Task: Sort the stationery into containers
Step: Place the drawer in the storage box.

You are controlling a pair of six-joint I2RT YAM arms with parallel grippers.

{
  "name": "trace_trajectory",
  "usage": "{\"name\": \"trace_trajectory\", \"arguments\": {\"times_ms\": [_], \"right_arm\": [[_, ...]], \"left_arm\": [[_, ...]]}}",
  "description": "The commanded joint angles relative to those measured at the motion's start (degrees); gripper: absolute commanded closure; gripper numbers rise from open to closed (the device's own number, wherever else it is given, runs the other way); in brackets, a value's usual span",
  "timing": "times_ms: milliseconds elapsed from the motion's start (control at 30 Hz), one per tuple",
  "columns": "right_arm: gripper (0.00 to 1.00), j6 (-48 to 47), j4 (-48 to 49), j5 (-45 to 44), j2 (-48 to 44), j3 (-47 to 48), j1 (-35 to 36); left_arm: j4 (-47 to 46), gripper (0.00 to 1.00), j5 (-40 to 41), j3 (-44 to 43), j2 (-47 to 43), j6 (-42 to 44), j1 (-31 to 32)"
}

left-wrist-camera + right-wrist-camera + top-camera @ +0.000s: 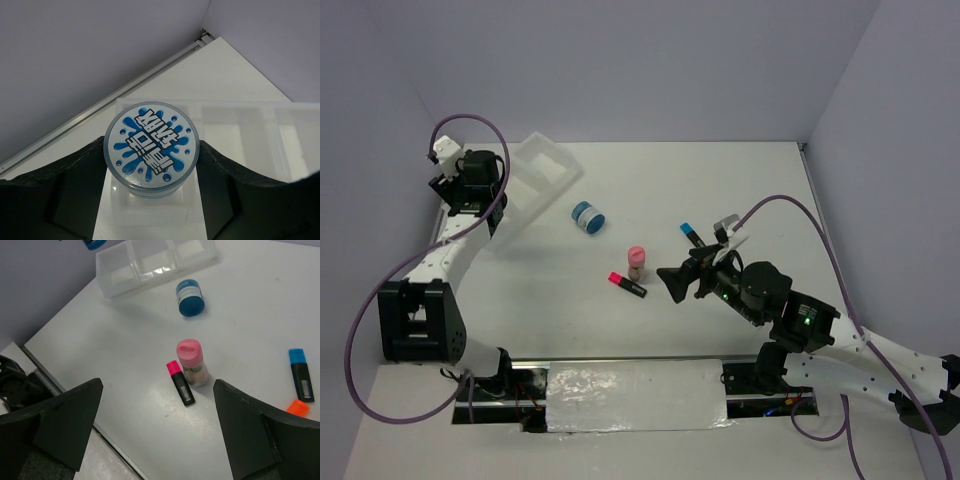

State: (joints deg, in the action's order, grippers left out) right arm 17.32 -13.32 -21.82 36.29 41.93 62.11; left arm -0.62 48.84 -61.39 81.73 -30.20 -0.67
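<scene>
White table (750, 180) — orange marker (298, 407) mostly hidden.

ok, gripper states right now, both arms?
Left gripper: closed, holding a blue roll.
Right gripper: open, holding nothing.

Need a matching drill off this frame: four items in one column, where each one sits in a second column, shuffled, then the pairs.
Items
1. splash-label roll
2. other blue roll
3. pink-capped bottle
4. blue-capped marker

Places
A. beside the orange-capped marker
B. held in the left jaws, at the tray
C. loose, nearest the tray
D. right beside the pink-capped marker

Pairs: 1-B, 2-C, 3-D, 4-A
</scene>
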Motion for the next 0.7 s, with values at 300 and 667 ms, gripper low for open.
{"name": "trace_trajectory", "arguments": {"times_ms": [300, 667], "right_arm": [[0.0, -1.2, 1.5, 4.4, -0.4, -1.2, 0.4], [0.0, -3.6, 1.5, 5.5, 0.3, -0.7, 0.4]], "left_arm": [[-17.2, 0.76, 0.3, -3.4, 12.9, 2.4, -2.3], [-20.3, 0.65, -2.6, -0.3, 16.7, -2.1, -5.9]]}}
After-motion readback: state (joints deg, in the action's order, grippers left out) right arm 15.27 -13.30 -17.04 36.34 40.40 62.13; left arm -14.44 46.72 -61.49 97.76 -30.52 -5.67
